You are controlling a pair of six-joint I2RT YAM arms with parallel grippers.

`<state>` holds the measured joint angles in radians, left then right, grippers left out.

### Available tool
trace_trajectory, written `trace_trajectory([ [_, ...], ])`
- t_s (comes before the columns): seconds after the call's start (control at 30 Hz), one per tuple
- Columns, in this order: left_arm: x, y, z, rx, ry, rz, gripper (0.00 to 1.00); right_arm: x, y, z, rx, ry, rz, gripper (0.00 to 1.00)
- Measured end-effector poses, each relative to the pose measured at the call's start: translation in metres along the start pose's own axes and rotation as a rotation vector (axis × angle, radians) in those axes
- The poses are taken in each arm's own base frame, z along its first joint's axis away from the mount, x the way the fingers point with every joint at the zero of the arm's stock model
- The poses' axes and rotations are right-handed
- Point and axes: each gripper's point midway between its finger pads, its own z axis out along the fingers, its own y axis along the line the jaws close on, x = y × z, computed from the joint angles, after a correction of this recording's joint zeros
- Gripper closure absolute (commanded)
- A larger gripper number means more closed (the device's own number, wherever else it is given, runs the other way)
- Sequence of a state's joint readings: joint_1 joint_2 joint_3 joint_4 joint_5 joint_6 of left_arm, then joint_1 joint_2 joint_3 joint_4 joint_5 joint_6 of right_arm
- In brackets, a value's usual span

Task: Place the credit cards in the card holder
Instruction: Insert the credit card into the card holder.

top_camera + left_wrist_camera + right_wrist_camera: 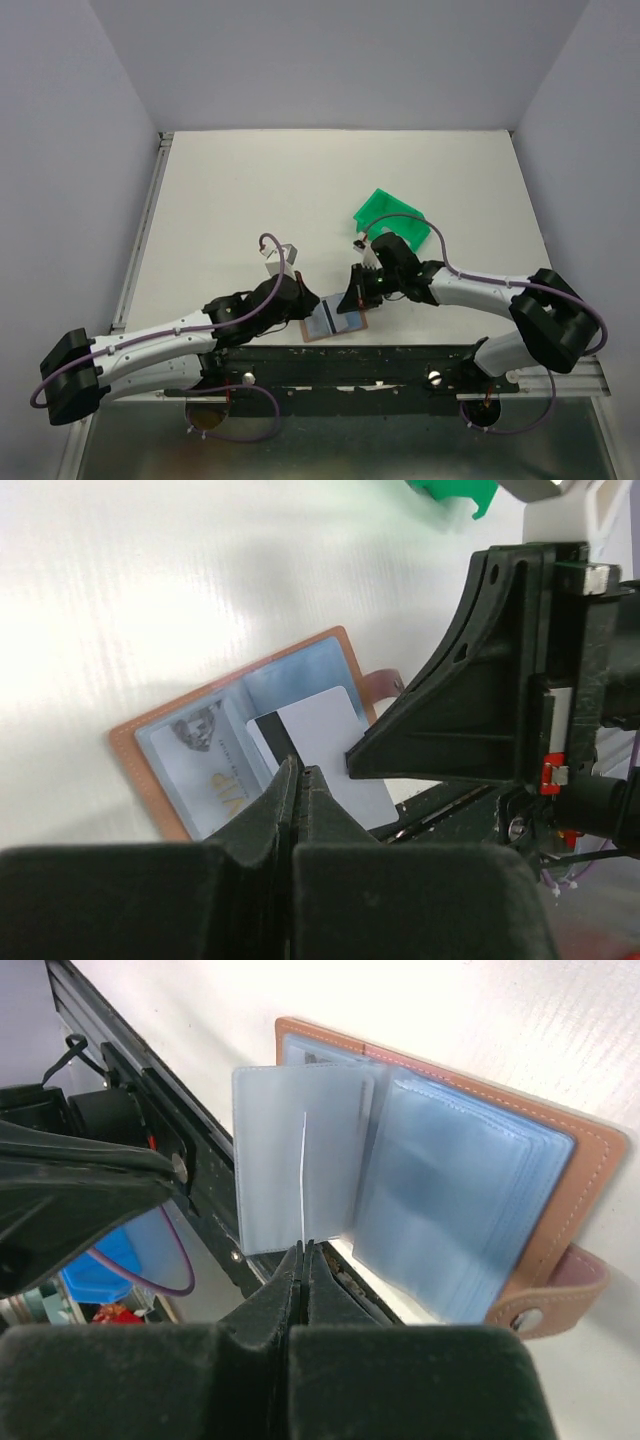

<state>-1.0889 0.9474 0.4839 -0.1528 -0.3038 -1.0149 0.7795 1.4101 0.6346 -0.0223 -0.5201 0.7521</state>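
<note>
We see holder (335, 322) open at near edge of table (300, 180). Card (320, 742) pinched edge-on in right gripper (303, 1250), over sleeves (450, 1230); left gripper (298, 772) clenched, tips above holder. Risk, we reckon: card misses slot, buckles; push skids holder off edge.

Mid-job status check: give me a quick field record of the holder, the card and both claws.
card holder: open on the table, clear sleeves showing
credit card: white with a dark stripe, partly over the sleeves
right claw: shut on the credit card's edge
left claw: shut, tips above the sleeves; what it pinches is unclear
green bin: beyond the holder, apart from it
</note>
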Motion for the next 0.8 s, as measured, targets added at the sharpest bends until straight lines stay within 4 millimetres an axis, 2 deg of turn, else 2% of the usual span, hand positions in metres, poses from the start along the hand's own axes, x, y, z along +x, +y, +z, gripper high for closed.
trace_trajectory([
  [0.13, -0.005, 0.012, -0.011, -0.022, -0.034, -0.015, 1.00, 0.004, -0.007, 0.011, 0.000, 0.032, 0.022, 1.00],
  [0.33, 0.006, 0.034, -0.012, -0.082, -0.018, -0.017, 1.00, 0.013, -0.023, 0.026, 0.027, 0.081, 0.059, 1.00],
  [0.63, 0.032, 0.066, -0.004, -0.174, 0.038, -0.026, 1.00, 0.006, -0.014, 0.022, 0.007, 0.045, 0.038, 1.00],
  [0.8, 0.039, 0.076, -0.004, -0.198, 0.048, -0.044, 1.00, 0.000, -0.006, 0.013, -0.003, 0.001, 0.040, 1.00],
])
